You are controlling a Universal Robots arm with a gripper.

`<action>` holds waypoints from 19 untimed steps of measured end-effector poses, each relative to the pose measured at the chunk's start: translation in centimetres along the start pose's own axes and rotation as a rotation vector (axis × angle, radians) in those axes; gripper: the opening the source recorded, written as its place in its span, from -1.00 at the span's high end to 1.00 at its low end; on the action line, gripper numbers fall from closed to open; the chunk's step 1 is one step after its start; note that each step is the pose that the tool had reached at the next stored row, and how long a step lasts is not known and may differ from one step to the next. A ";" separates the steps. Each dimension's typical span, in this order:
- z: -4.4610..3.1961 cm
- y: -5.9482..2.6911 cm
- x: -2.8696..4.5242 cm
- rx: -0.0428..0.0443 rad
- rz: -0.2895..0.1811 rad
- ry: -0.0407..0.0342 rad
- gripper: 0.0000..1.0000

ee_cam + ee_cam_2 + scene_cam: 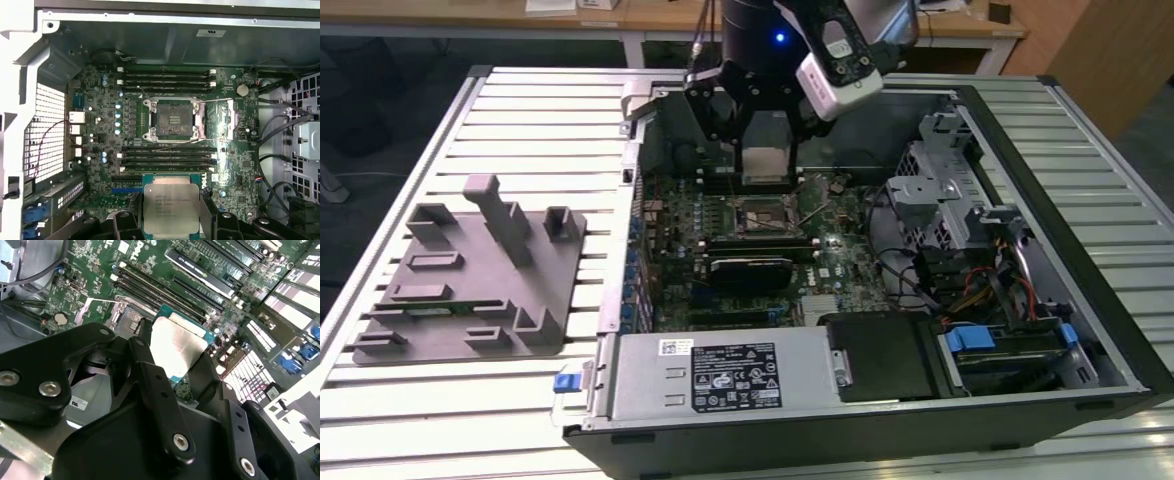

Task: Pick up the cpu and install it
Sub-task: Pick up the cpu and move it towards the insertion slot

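Pincer (765, 152) is clamped on the cpu (765, 166) by two opposite edges, shiny top showing in both wrist views (171, 205) (177, 347). The cpu hangs in the air inside the open computer case (1083, 270), over the green board (834, 262) and near the bare socket (173, 119), not seated in it. The case lies on a pale slatted surface (520, 120). A grey tray (467, 290) with upright posts sits on the surface at the exterior view's left. Behind are a wooden desk (654, 20) and dark floor (387, 90).
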State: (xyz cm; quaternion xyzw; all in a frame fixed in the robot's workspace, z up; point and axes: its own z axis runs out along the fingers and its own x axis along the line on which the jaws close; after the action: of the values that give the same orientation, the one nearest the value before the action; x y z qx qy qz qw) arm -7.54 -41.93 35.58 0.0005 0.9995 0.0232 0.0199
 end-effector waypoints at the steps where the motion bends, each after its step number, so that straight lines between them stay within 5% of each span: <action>1: 0.13 0.02 -0.04 0.0002 0.000 0.0000 -0.08; 19: 2.24 1.01 -0.44 0.0008 0.000 0.0025 -0.08</action>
State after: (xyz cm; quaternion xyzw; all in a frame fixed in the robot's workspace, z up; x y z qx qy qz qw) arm -7.01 -40.81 33.41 0.0005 0.9996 0.0229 0.0186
